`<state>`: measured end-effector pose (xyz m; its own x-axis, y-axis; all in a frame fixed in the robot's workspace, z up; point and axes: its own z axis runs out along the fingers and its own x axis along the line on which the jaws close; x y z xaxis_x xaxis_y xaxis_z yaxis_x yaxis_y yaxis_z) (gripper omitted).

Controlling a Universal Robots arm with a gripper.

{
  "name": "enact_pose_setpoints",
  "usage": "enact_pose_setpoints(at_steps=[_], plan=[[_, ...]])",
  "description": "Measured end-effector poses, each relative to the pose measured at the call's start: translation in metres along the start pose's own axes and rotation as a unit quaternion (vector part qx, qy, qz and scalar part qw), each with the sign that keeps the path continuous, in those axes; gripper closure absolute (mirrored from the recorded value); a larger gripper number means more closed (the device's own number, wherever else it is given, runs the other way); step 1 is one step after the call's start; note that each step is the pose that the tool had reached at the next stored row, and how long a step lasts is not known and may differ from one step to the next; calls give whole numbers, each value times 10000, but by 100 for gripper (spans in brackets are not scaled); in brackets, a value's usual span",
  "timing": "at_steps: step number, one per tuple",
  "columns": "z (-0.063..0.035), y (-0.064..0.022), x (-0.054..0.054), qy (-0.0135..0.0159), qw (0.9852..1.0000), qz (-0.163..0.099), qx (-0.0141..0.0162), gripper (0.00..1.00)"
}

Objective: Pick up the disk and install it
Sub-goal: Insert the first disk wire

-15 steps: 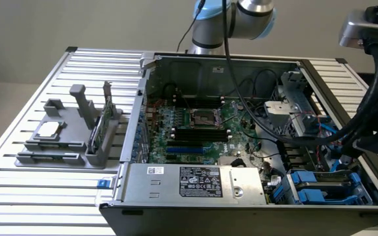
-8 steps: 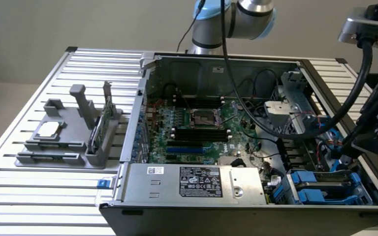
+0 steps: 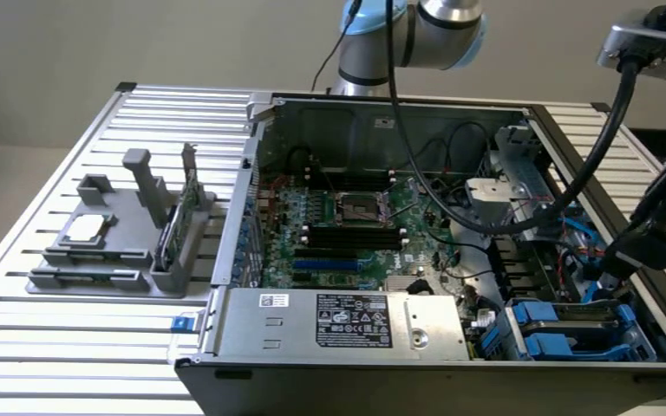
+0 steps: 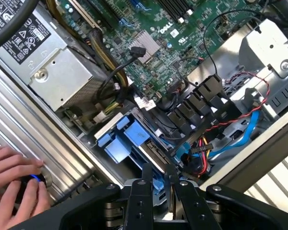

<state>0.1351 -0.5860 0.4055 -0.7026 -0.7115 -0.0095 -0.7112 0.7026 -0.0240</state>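
Note:
The disk (image 4: 156, 152) stands on edge in the drive bay at the case's front corner, its blue carrier frame showing between my fingers. My gripper (image 4: 158, 168) is directly over it, the fingers close together on either side of its upper edge, apparently shut on it. In the exterior view the gripper (image 3: 603, 279) reaches down into the bay on that view's right, with the disk (image 3: 588, 310) just beneath it. Another blue carrier (image 4: 125, 141) sits alongside in the same bay.
The open computer case (image 3: 252, 173) lies on a slatted metal table. The power supply (image 3: 345, 319) borders the bay, and blue and red cables (image 4: 221, 139) run beside it. A grey fixture (image 3: 114, 260) holds a green card (image 3: 186, 212). A person's hands (image 4: 14, 184) are around a black device over the table, beside the case.

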Motion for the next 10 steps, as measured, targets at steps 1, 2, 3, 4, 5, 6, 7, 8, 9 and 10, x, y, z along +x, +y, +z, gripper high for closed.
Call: enact_pose_setpoints(at_steps=[1, 2, 3, 4, 5, 6, 7, 8, 9, 10], plan=[[0, 0, 0, 2, 10000, 85, 1, 75], [0, 0, 0, 4, 9999, 170, 2, 75], [0, 0, 0, 6, 9997, 256, 3, 75], [0, 0, 0, 8, 9994, 341, 3, 75], [0, 0, 0, 10, 9991, 434, 4, 75], [0, 0, 0, 13, 9986, 520, 5, 75], [0, 0, 0, 14, 9982, 605, 6, 75], [0, 0, 0, 17, 9976, 694, 6, 75], [0, 0, 0, 19, 9970, 779, 7, 75], [0, 0, 0, 21, 9962, 865, 8, 75]])
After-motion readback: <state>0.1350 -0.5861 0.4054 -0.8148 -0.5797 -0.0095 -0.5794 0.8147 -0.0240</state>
